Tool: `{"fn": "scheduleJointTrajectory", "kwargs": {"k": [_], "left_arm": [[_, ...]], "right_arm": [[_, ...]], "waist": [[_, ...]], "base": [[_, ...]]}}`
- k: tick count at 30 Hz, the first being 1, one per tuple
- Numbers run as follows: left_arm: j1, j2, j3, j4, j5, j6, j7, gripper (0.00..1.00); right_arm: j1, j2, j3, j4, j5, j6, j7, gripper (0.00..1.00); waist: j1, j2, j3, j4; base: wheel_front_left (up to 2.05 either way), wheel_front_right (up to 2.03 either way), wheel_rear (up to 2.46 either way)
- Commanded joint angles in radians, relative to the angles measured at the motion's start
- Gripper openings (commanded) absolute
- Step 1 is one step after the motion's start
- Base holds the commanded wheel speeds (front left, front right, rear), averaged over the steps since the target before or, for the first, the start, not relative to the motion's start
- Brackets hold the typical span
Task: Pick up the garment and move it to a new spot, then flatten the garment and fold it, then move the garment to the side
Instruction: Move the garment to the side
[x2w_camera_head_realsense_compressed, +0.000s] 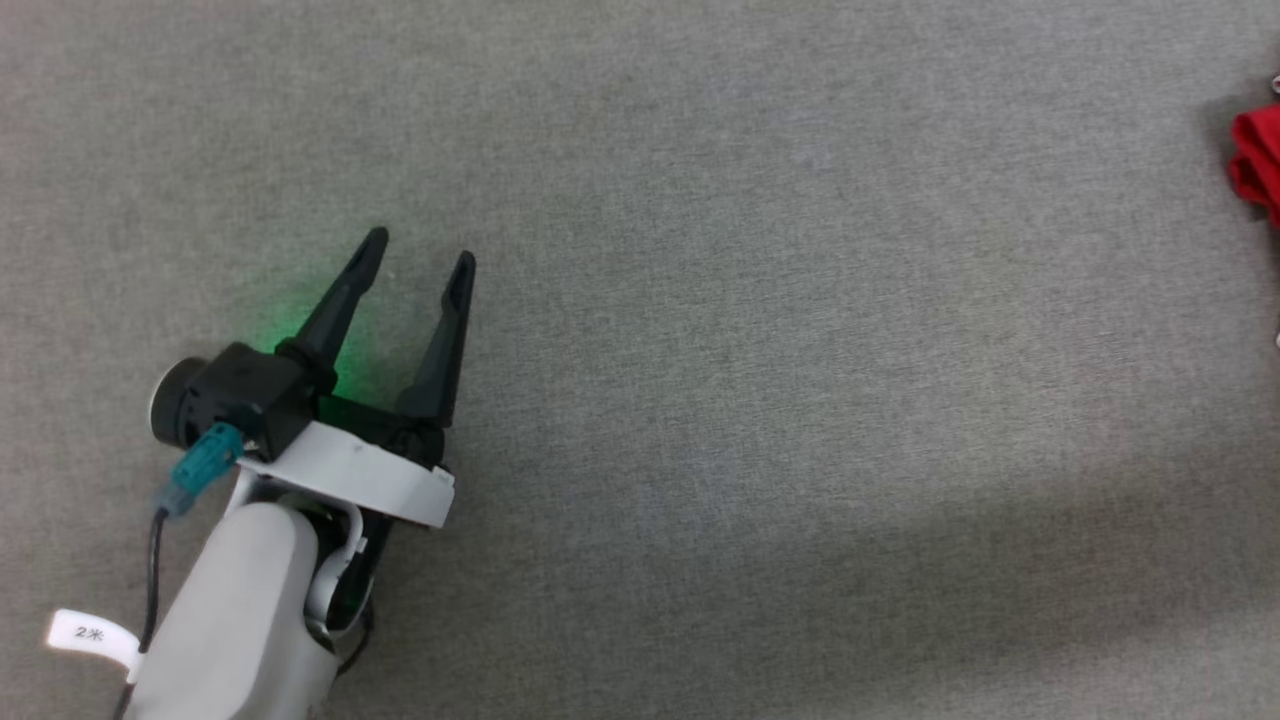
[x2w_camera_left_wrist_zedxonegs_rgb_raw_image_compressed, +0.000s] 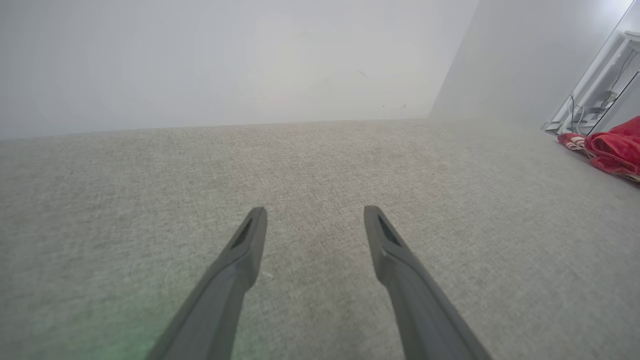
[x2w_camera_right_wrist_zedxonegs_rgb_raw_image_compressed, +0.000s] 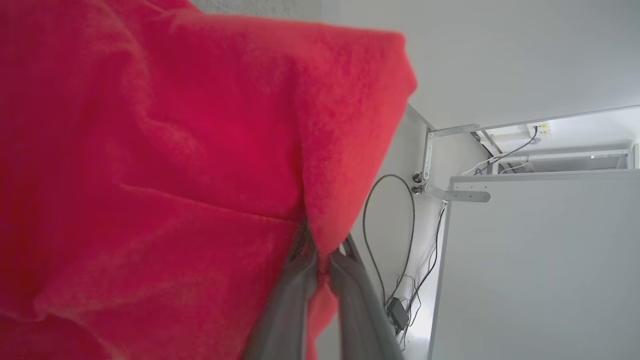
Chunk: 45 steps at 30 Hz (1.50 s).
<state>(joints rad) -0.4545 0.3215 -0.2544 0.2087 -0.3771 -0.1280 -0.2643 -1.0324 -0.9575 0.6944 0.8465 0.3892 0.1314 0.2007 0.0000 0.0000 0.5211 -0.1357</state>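
- Clamping the right gripper (x2w_camera_right_wrist_zedxonegs_rgb_raw_image_compressed: 325, 247) shut on a fold of the garment (x2w_camera_right_wrist_zedxonegs_rgb_raw_image_compressed: 175, 150), pressing both grey fingers (x2w_camera_right_wrist_zedxonegs_rgb_raw_image_compressed: 295, 300) together with red cloth pinched between.
- Draping the rest of that red cloth up and leftward from the grip in the right wrist view, bunching in broad creases.
- Noting, beyond the right gripper and to its right, a black cable loop (x2w_camera_right_wrist_zedxonegs_rgb_raw_image_compressed: 387, 225) hanging against a white panel (x2w_camera_right_wrist_zedxonegs_rgb_raw_image_compressed: 540, 260).
- Holding the left gripper (x2w_camera_head_realsense_compressed: 420, 248) wide open, gripping nothing, pointing its tips forward over the grey fabric surface (x2w_camera_head_realsense_compressed: 750, 350).
- Casting a green glow (x2w_camera_head_realsense_compressed: 310, 315) onto that surface just beside the left gripper's outer finger.
- Logging a teal connector (x2w_camera_head_realsense_compressed: 205, 465) and a white cable tag (x2w_camera_head_realsense_compressed: 90, 635) behind the left gripper, on the wrist side.
- Spotting the garment well apart from the left gripper, far off to its right, as a red bunch at the edge of the head view; showing red-white striped trim in the left wrist view.
- Meeting a pale wall (x2w_camera_left_wrist_zedxonegs_rgb_raw_image_compressed: 225, 60) ahead of the left gripper, at the surface's far edge.
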Motion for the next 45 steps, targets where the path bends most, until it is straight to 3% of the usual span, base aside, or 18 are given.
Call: {"fn": "scheduleJointTrajectory", "kwargs": {"k": [1,4,5,10,11,12,13,20,30,45], "left_arm": [[-0.009,-0.001,-0.010,0.013,-0.003,-0.003,0.002,1.00],[-0.011,0.001,-0.014,0.018,-0.008,-0.002,0.002,1.00],[-0.011,0.001,-0.015,0.019,-0.009,-0.002,0.002,1.00],[-0.011,-0.002,-0.020,0.023,-0.015,-0.002,0.002,1.00],[-0.011,-0.004,-0.023,0.023,-0.017,-0.002,0.002,1.00],[-0.011,-0.007,-0.024,0.023,-0.019,-0.002,0.002,1.00],[-0.010,-0.007,-0.025,0.024,-0.021,-0.002,0.002,1.00],[0.012,-0.019,-0.020,0.030,-0.024,-0.002,0.002,1.00],[0.093,-0.036,0.023,0.036,-0.031,-0.002,0.001,1.00],[0.294,-0.048,0.142,0.037,-0.050,-0.002,0.001,1.00]], "right_arm": [[0.002,0.017,-0.013,0.019,-0.002,-0.002,-0.009,0.00],[0.005,0.046,-0.043,0.072,-0.007,-0.002,-0.022,0.00],[0.003,0.052,-0.056,0.089,-0.012,-0.002,-0.030,0.13],[0.004,0.090,-0.129,0.193,-0.001,-0.002,-0.059,0.49],[0.006,0.096,-0.141,0.214,-0.002,-0.002,-0.064,0.58],[0.007,0.099,-0.155,0.235,0.002,-0.002,-0.071,0.84],[0.006,0.102,-0.164,0.257,0.001,-0.002,-0.077,0.98],[-0.003,0.130,-0.182,0.344,-0.017,-0.002,-0.131,1.00],[0.002,0.202,-0.165,0.331,0.020,-0.001,-0.282,1.00],[0.142,0.421,-0.171,0.287,0.035,-0.001,-0.454,1.00]], "waist": [[0.0000,0.0000,0.006,0.009],[0.0000,0.0000,0.009,0.020],[0.0000,0.0000,0.010,0.025],[0.0000,0.0000,-0.001,0.051],[0.0000,0.0000,-0.005,0.057],[0.0000,0.0000,-0.009,0.063],[0.0000,0.0000,-0.013,0.068],[0.0000,0.0000,-0.062,0.094],[0.0000,0.0000,-0.215,0.114],[0.0000,0.0000,-0.461,0.135]], "base": [[0.00,0.00,0.00],[0.00,0.00,0.00],[0.00,0.00,0.00],[0.00,0.00,0.00],[0.00,0.00,0.00],[0.00,0.00,0.00],[0.00,0.00,0.00],[0.00,0.00,0.00],[0.00,0.00,0.00],[0.00,0.00,0.00]]}}
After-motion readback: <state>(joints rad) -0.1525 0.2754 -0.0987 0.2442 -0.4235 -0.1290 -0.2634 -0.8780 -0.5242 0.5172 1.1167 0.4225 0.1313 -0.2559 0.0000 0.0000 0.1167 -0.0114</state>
